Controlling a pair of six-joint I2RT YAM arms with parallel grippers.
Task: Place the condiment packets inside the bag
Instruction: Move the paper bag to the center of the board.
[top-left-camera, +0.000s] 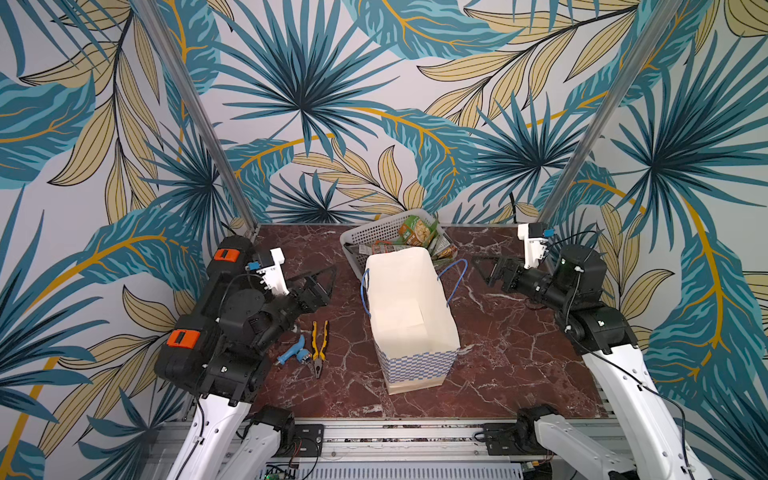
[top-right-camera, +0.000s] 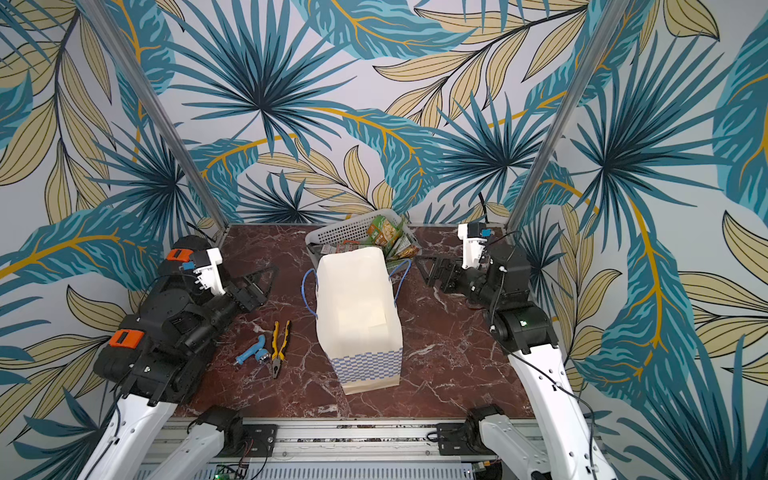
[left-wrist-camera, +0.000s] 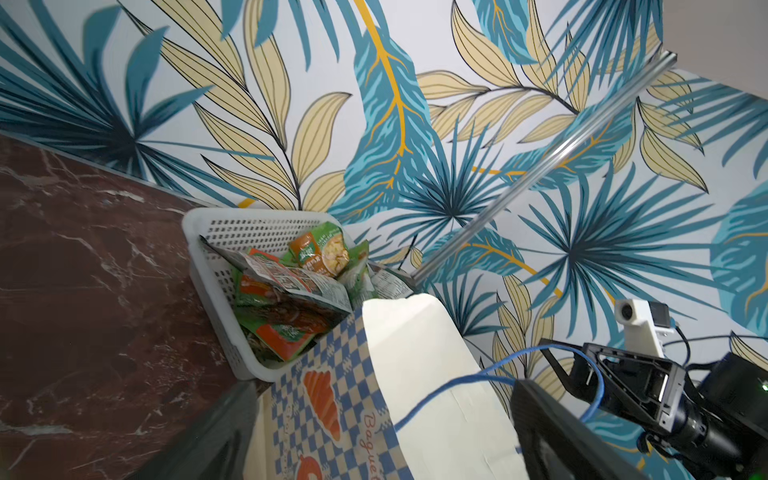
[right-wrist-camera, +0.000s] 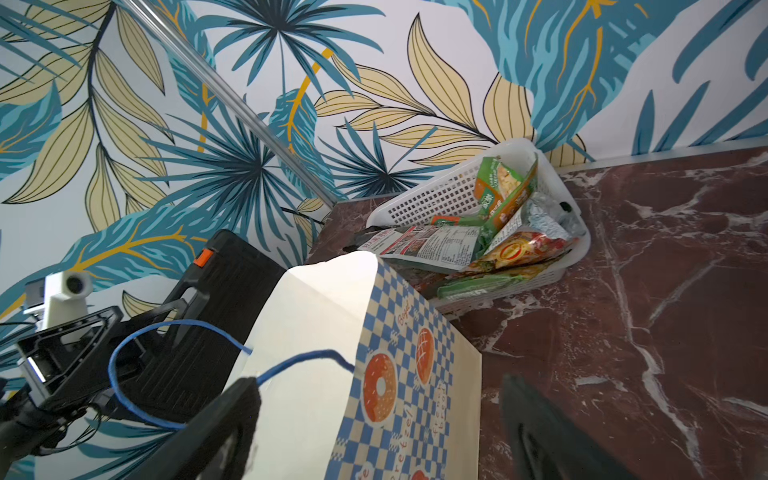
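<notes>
2 spread, empty claws flanked the bag (top-left-camera: 415, 365): left claw (top-left-camera: 321, 278), right claw (top-left-camera: 483, 270). Pinching 1 raised edge among the condiment packets (top-left-camera: 419, 232) in the basket (top-left-camera: 365, 235) seemed wisest.

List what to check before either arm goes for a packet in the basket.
1. Bag upright, mouth open: ok.
2. Bag interior free of objects: ok, only white paper shows in both top views.
3. Packets all in the basket behind the bag: ok.
4. Left gripper open and empty: ok.
5. Right gripper open and empty: ok.
6. Blue handle clear of the right gripper: cannot tell. In the right wrist view the cord ends right at it, touching or just beside.
</notes>
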